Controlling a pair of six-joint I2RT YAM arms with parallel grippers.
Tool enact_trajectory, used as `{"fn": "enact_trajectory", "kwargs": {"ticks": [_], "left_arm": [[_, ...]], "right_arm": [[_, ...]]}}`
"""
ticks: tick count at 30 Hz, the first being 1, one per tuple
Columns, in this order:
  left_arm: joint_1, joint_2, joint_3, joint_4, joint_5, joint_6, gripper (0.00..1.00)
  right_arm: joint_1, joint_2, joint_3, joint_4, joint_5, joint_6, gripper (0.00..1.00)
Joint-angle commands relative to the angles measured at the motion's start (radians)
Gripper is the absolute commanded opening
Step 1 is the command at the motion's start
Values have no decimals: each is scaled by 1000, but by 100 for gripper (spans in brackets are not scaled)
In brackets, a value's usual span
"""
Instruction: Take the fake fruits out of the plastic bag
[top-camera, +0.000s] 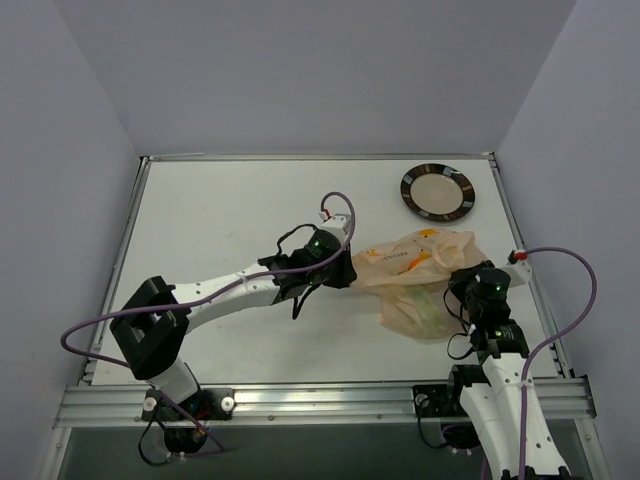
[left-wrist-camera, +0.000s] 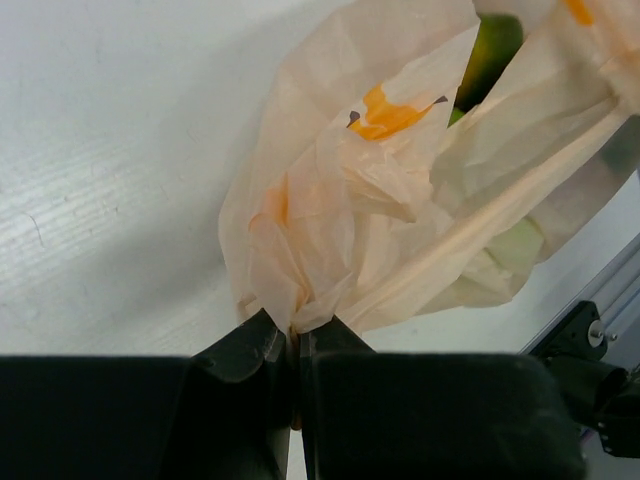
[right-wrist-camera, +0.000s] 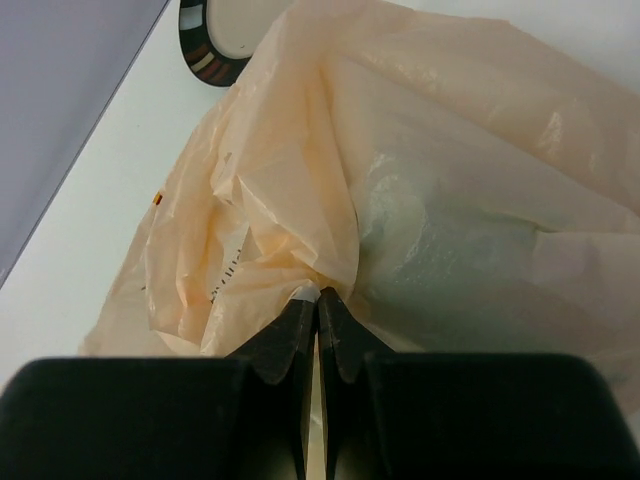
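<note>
Down to the white table (top-camera: 220, 210) first, wide and pale under everything.

Next up, the plastic bag (top-camera: 420, 270). Crumpled on the right half of that surface, peach and translucent, orange print on the folds. Held at two sides, one gripper on each.

Over to the left gripper (left-wrist-camera: 298, 335). Reaching in from the left, jaws pressed together with only a sliver of gap. A gathered pinch of the bag's left edge clamped right between them.

Same story at the right gripper (right-wrist-camera: 318, 305). Coming in from the near right side, fingers closed tight on a fold of the film.

Up behind the bag now, near its far edge but apart from it: the round dark-rimmed plate (top-camera: 407, 190), pale in the middle, striped along the rim.

And smallest of all, the fake fruits (left-wrist-camera: 490, 50). Tucked inside the bag, showing only as green shapes. One deep green patch between folds at the top of the left wrist view, a paler green blur through the film lower down. Faint green through the bag's near end from above, too. How many and which kinds, impossible to tell from here.
</note>
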Motion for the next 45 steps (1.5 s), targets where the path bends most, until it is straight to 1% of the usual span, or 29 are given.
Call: {"fn": "enact_trajectory", "kwargs": {"ticks": [1,5,6,9,10,12,13,15,16,19,22,23,24,26,27,28,30,31,32,34,35,36,37,38,40,41,42,43,45], "left_arm": [[-26,-17,-6,61,-83,6,2],[-53,6,-33,134,-76,-13,2],[-53,15,-32,151,-32,-17,3],[-53,51,-26,192,3,-27,12],[-54,69,-29,211,41,-35,17],[-56,86,-27,266,80,-62,21],[-59,103,-26,278,107,-67,22],[-63,117,-13,297,123,-70,26],[-69,126,-10,301,132,-72,28],[-77,140,-7,321,147,-76,29],[-83,141,-4,329,155,-76,29],[-85,143,-4,331,155,-75,29],[-86,146,-3,331,154,-75,29],[-88,149,0,331,154,-75,30],[-88,146,-1,331,151,-78,29],[-88,144,-3,331,149,-78,30],[-88,131,-7,331,146,-76,30],[-88,126,-10,331,146,-76,30],[-86,125,-12,331,147,-82,30],[-85,117,-12,337,163,-89,32],[-85,118,-9,340,167,-93,35],[-85,123,-7,341,173,-95,38],[-85,124,-4,341,180,-98,40],[-83,126,-4,347,183,-102,44],[-82,129,-4,352,192,-107,47],[-80,131,-6,352,201,-107,52],[-79,129,-7,354,203,-109,54],[-73,129,-7,354,204,-109,57],[-68,129,-9,363,216,-110,74]], "right_arm": [[-15,28,1,27,117,34,0],[-15,29,59,-38,186,28,0],[-15,19,75,-51,204,16,0],[-15,-36,150,-89,258,-13,1],[-15,-51,167,-89,258,-24,9],[-13,-76,211,-94,235,-29,19],[-11,-77,225,-104,222,-30,33],[-10,-88,259,-106,179,-45,53],[-10,-93,271,-117,171,-50,69],[-8,-114,326,-124,174,-91,79],[-8,-93,398,-126,153,-163,78],[-8,-49,415,-120,119,-183,75],[-8,-19,431,-117,25,-212,71],[-2,89,436,-89,-68,-231,58],[5,125,432,-83,-120,-240,49],[53,187,426,-83,-142,-253,31],[137,223,414,-77,-90,-253,21],[248,248,408,-72,22,-253,14],[304,265,403,-72,77,-254,13],[399,301,396,-75,170,-253,14],[459,346,391,-78,259,-245,15],[469,367,368,-80,305,-233,16],[469,390,353,-77,347,-211,21],[461,435,342,-77,431,-173,22],[453,473,317,-69,496,-139,26],[437,493,311,-63,516,-119,31],[427,496,302,-46,539,-112,50],[415,495,291,-42,545,-108,59],[389,481,284,-42,566,-95,72]]}}
